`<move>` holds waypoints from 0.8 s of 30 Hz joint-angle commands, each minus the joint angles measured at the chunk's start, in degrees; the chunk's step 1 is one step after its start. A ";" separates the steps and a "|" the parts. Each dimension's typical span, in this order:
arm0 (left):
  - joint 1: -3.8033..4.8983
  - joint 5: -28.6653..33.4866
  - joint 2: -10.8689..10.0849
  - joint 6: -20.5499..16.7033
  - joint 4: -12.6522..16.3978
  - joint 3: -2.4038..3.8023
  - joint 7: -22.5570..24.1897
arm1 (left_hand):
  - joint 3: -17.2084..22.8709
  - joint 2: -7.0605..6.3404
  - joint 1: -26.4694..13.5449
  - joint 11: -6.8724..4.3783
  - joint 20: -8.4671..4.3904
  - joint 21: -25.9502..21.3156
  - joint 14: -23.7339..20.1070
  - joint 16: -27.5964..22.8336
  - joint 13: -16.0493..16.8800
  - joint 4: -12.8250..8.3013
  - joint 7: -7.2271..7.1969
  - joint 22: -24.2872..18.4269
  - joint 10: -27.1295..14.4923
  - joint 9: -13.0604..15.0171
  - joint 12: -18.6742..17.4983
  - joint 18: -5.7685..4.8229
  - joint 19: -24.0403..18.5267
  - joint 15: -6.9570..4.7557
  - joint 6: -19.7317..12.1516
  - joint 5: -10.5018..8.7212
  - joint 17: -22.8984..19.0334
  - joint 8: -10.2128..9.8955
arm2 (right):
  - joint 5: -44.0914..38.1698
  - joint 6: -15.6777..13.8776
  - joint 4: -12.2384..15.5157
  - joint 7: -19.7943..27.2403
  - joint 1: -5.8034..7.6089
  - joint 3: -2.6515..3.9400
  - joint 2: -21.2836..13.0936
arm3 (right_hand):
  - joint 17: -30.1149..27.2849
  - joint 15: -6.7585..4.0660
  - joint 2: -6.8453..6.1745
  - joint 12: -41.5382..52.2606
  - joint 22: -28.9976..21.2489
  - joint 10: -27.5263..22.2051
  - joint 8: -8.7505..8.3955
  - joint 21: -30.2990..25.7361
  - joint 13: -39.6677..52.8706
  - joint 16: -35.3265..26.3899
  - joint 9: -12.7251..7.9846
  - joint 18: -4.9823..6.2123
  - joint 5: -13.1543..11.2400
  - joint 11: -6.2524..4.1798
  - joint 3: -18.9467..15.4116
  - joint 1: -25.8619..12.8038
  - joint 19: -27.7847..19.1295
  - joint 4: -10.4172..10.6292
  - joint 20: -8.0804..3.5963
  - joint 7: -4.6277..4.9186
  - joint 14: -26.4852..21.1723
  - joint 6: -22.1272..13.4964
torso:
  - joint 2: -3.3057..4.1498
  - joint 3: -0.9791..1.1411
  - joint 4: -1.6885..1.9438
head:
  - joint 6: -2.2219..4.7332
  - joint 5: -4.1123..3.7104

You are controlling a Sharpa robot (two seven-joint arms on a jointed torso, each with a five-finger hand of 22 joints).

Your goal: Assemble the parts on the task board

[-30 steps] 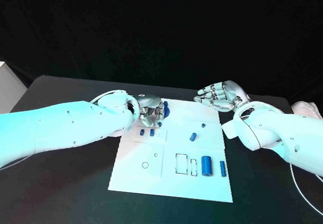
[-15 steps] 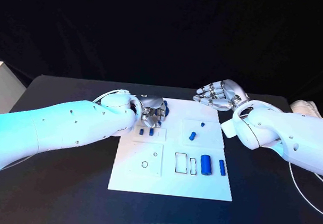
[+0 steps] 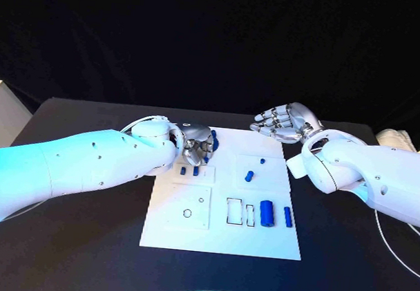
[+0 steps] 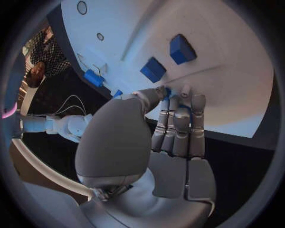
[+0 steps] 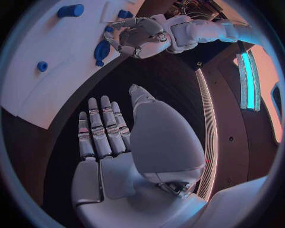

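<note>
At the task board's far-left corner, the left hand is gripping a blue part; the right hand is hovering released, fingers apart.

The left hand reaches in from the left with fingers curled together, thumb tip against them, while the right hand hangs raised and apart from it, palm flat, fingers straight and empty

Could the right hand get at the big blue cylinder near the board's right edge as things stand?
Probably yes. The right hand hovers open off the task board's far right corner, holding nothing, and the big blue cylinder lies uncovered on its side; the left hand works at the far left.
</note>
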 commanded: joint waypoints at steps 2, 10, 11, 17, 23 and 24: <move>-0.10 -0.20 0.38 1.89 -0.33 0.00 -0.43 | 0.66 0.01 -0.87 0.13 0.01 0.44 0.38 0.41 -0.37 -0.34 0.09 0.14 0.39 -0.15 -0.68 -0.05 0.21 0.11 0.52 -0.16 -0.42 -0.50 | -0.14 0.47 0.20 0.65 0.00 0.01 -0.05 | -0.05 0.05 0.14 -0.24 0.05 -0.02 -0.19 -0.07 -0.06 -0.16 -0.06 -0.55 0.34 0.03 0.28 0.36 0.20 -0.09 -0.01 1.93 -0.37 0.22 | 0.03 -0.01 0.04 | -0.10 -0.17; -0.18 0.40 0.58 1.80 -0.74 0.00 0.03 | 1.31 0.58 -1.14 0.06 0.03 1.08 0.74 0.76 -0.65 -1.03 0.18 0.93 1.05 -0.24 -1.16 -0.16 0.62 0.09 0.88 -0.18 -0.14 -0.69 | -0.14 0.49 0.32 0.68 0.02 0.01 -0.08 | -0.05 0.05 0.14 -0.24 0.05 -0.02 -0.19 -0.07 -0.06 -0.16 -0.06 -0.55 0.34 0.03 0.28 0.36 0.20 -0.09 -0.01 1.93 -0.37 0.22 | -0.05 0.01 0.09 | -0.26 -0.24; -0.18 0.47 0.59 1.69 -0.75 0.00 0.17 | 1.37 0.63 -1.21 0.04 0.02 1.16 0.77 0.81 -0.68 -1.13 0.18 1.03 1.21 -0.25 -1.21 -0.17 0.66 0.07 0.95 -0.18 -0.18 -0.72 | -0.14 0.49 0.33 0.68 0.02 0.01 -0.07 | -0.05 0.05 0.14 -0.24 0.05 -0.02 -0.19 -0.07 -0.06 -0.16 -0.06 -0.55 0.34 0.03 0.28 0.36 0.20 -0.09 -0.01 1.93 -0.37 0.22 | -0.06 0.02 0.12 | -0.26 -0.25; -0.20 1.24 0.58 -0.07 -0.81 0.00 1.83 | 1.88 1.45 -2.10 -0.74 -0.35 3.07 3.27 2.23 -1.04 -2.40 -0.29 3.53 4.15 0.04 -1.97 -0.61 2.62 -0.55 2.96 -0.18 2.55 -0.69 | -0.14 0.54 0.33 0.67 0.02 0.01 -0.01 | -0.08 0.06 0.12 -0.21 0.04 0.03 -0.18 -0.08 -0.04 -0.17 -0.07 -0.56 0.39 0.02 0.33 0.28 0.14 -0.04 -0.01 1.92 -0.39 0.29 | -0.07 0.03 0.07 | -0.24 -0.22; -0.24 2.38 0.38 -3.65 -0.81 0.00 3.93 | 2.79 2.92 -2.32 -2.04 -1.47 6.37 8.02 4.18 -1.28 -4.69 -1.03 7.78 8.79 0.85 -3.67 -1.50 6.56 -1.82 6.39 -0.15 8.10 -0.67 | -0.14 0.59 0.31 0.65 0.02 0.01 0.01 | -0.08 0.06 0.12 -0.21 0.04 0.03 -0.18 -0.08 -0.04 -0.17 -0.07 -0.56 0.39 0.02 0.33 0.28 0.14 -0.04 -0.01 1.92 -0.39 0.29 | -0.10 0.02 0.07 | -0.12 -0.19; -0.25 2.53 0.32 -4.14 -0.80 0.00 4.14 | 2.99 3.00 -2.45 -2.08 -1.61 6.68 8.42 4.26 -1.36 -5.03 -1.08 8.14 9.30 0.91 -4.23 -1.57 6.88 -1.92 6.64 -0.15 8.42 -0.92 | -0.14 0.59 0.31 0.65 0.02 0.01 0.01 | -0.08 0.06 0.12 -0.21 0.04 0.03 -0.18 -0.08 -0.04 -0.17 -0.07 -0.56 0.39 0.02 0.33 0.28 0.14 -0.04 -0.01 1.92 -0.39 0.29 | -0.10 0.02 0.07 | -0.12 -0.19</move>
